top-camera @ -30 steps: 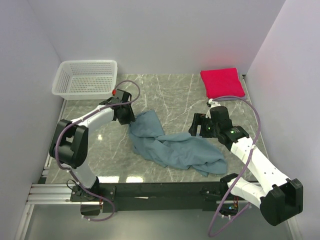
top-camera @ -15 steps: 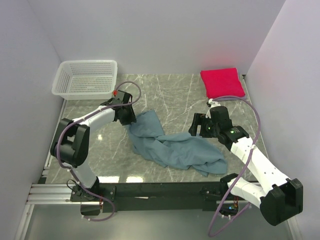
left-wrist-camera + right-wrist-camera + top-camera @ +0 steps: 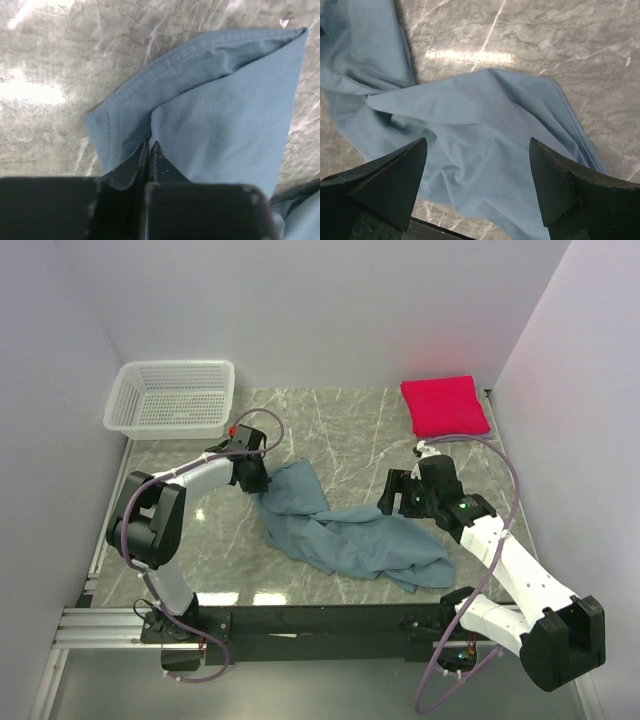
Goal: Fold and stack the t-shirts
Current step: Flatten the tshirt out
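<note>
Left pincer (image 3: 149, 143) has clamped the teal t-shirt (image 3: 225, 100), clear only wrist-side.

Teal t-shirt (image 3: 225, 115) soft matt cloth; table (image 3: 340, 430) glossy marble; basket (image 3: 175, 366) plastic mesh.

Muted teal-blue t-shirt (image 3: 345, 535), crimson-pink t-shirt (image 3: 444, 405), white mesh basket (image 3: 172, 395), grey white-veined marble table (image 3: 340, 430), pale lavender walls (image 3: 300, 310)

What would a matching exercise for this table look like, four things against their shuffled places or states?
1 pink t-shirt
2 basket
3 left fingers
4 right fingers

A spread open over the teal t-shirt
B far left corner
C folded, far right corner
D pinched shut on the teal t-shirt's edge

Pairs: 1-C, 2-B, 3-D, 4-A
</note>
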Controlling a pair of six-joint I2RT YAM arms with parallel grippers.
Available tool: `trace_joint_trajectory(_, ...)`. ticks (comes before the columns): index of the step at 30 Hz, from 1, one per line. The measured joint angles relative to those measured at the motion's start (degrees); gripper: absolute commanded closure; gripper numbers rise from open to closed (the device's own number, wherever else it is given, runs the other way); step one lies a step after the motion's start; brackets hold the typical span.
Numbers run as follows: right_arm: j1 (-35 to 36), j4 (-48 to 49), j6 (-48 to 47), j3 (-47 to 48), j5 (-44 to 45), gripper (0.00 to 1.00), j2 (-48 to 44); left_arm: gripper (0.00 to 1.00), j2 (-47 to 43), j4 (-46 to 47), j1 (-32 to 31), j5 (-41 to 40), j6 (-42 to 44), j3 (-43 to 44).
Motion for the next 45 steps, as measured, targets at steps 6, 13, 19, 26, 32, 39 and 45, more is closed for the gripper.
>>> trace_joint_trajectory(6,-0.02,-1.14,1.55,-0.24,2.82,0.11,0.7,0.99,-0.72,-2.43,0.52,-2.73,0.79,1.46)
trace_joint_trajectory(13,-0.22,-4.17,2.38,-0.24,4.48,0.09,5.9,0.99,-7.26,-6.56,2.6,-6.6,3.43,9.73)
trace_joint_trajectory(19,-0.85,-3.93,2.36,-0.26,2.95,0.09,11.98,0.99,-11.32,-6.84,4.07,-7.72,4.76,11.76)
trace_joint_trajectory(26,-0.9,-0.07,1.86,-0.66,1.03,0.39,19.93,1.0,-11.26,-8.28,5.99,-7.67,5.25,11.76)
trace_joint_trajectory(32,-0.9,-1.4,-0.2,3.19,3.21,1.0,24.44,0.99,-8.57,-9.27,8.31,-7.32,5.4,15.13)
trace_joint_trajectory(39,-0.9,-7.34,-4.7,25.77,12.87,1.0,26.03,0.99,0.81,-14.25,13.05,-6.08,5.4,39.6)
trace_joint_trajectory(45,-0.94,-6.6,-8.59,40.54,18.86,0.99,18.29,1.0,-0.74,-15.45,18.18,-5.14,4.96,57.13)
